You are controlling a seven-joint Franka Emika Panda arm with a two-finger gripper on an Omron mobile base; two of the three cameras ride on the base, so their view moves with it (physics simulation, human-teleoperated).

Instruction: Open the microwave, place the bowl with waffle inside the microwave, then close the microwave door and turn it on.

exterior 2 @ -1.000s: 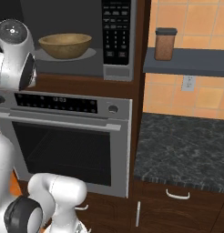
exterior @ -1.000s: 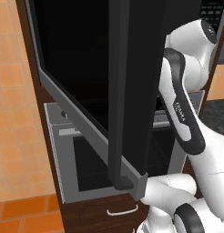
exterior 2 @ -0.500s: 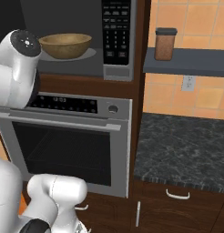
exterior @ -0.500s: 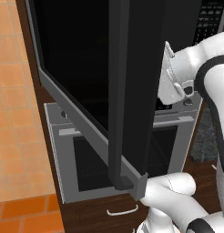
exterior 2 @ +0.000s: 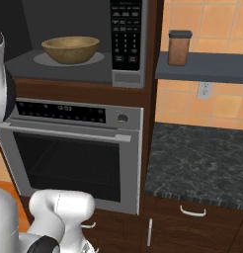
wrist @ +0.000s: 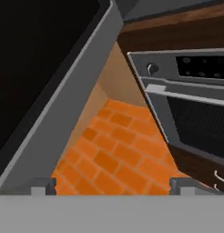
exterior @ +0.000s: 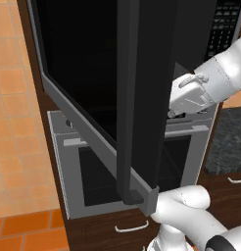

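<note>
The microwave [exterior 2: 127, 74] stands open, and its keypad [exterior 2: 126, 34] is at the right. Inside it, the tan wooden bowl [exterior 2: 70, 49] rests on the round turntable; its rim hides any waffle. The microwave door [exterior: 83, 63] is swung far out toward the base, its dark bar handle [exterior: 137, 98] facing me. My white hand [exterior: 191, 95] sits just behind the door's free edge, above the oven front. In the hand view my gripper [wrist: 113, 186] is open with nothing between its fingertips [wrist: 43, 185], and the door's glass and grey frame [wrist: 63, 104] run along the left.
A grey oven [exterior 2: 69, 158] with a bar handle sits under the microwave. To its right are a dark granite counter [exterior 2: 202, 163] and a shelf holding a brown jar [exterior 2: 179, 48]. Orange tile floor [wrist: 114, 154] lies below the door. Drawers with handles [exterior 2: 192, 211] are below the counter.
The arm has swung, so its forearm now reaches in from the upper right, and the hand sits slightly lower by the door's edge. In the right base view it slid left, uncovering the microwave's inside. The door has not moved.
</note>
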